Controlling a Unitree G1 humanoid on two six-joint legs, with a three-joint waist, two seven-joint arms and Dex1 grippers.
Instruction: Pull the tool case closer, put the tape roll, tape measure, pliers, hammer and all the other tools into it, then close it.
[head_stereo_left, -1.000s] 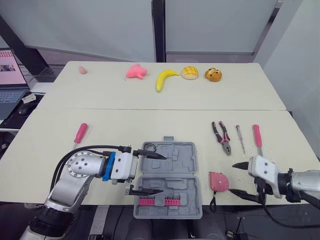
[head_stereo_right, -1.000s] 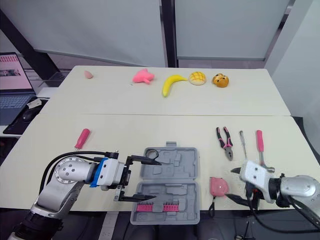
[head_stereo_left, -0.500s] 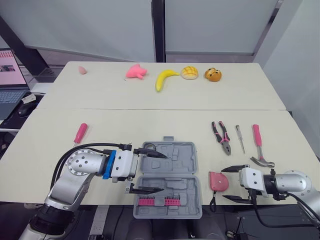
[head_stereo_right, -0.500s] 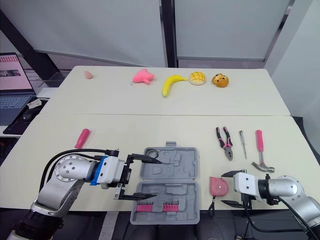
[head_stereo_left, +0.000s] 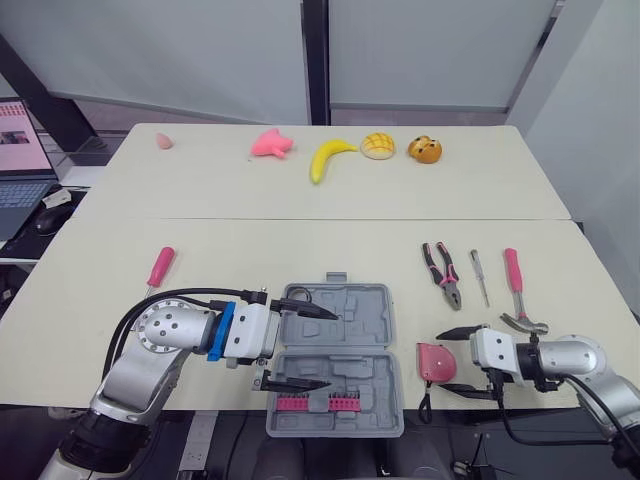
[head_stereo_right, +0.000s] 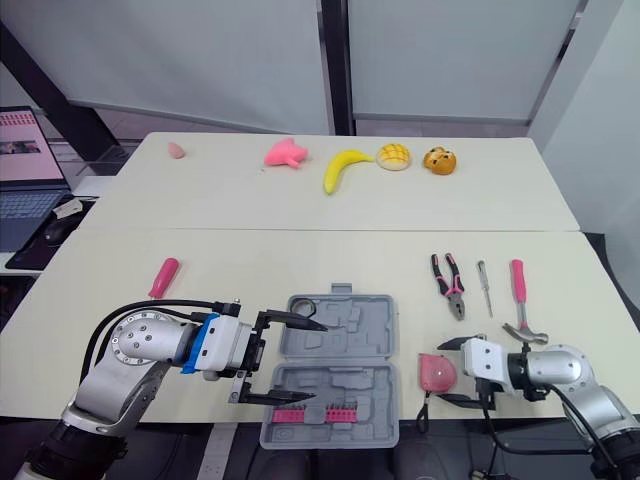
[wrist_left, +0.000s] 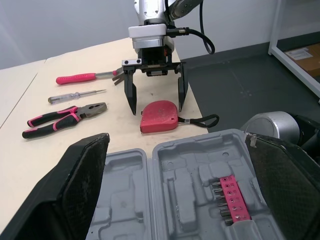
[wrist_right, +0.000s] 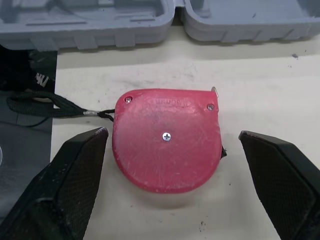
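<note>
An open grey tool case (head_stereo_left: 350, 310) lies at the near edge of the pale surface (head_stereo_left: 250, 260). Just beside it at its 3 o'clock sits a pink tape measure (head_stereo_left: 435, 362). The right hand (head_stereo_left: 443, 361) flanks it, fingers spread apart and not touching. The left hand (head_stereo_left: 328, 348), fingers also apart, reaches over the case's 9 o'clock side. Pliers (head_stereo_left: 442, 275), a slim screwdriver (head_stereo_left: 479, 277) and a hammer (head_stereo_left: 517, 292) lie towards 1 o'clock.

Holding the left gripper (head_stereo_left: 328, 348) level, jaws spread wide, pointing rightward — aiming the right gripper (head_stereo_left: 442, 361) leftward, jaws likewise parted, seemingly hovering low.
</note>
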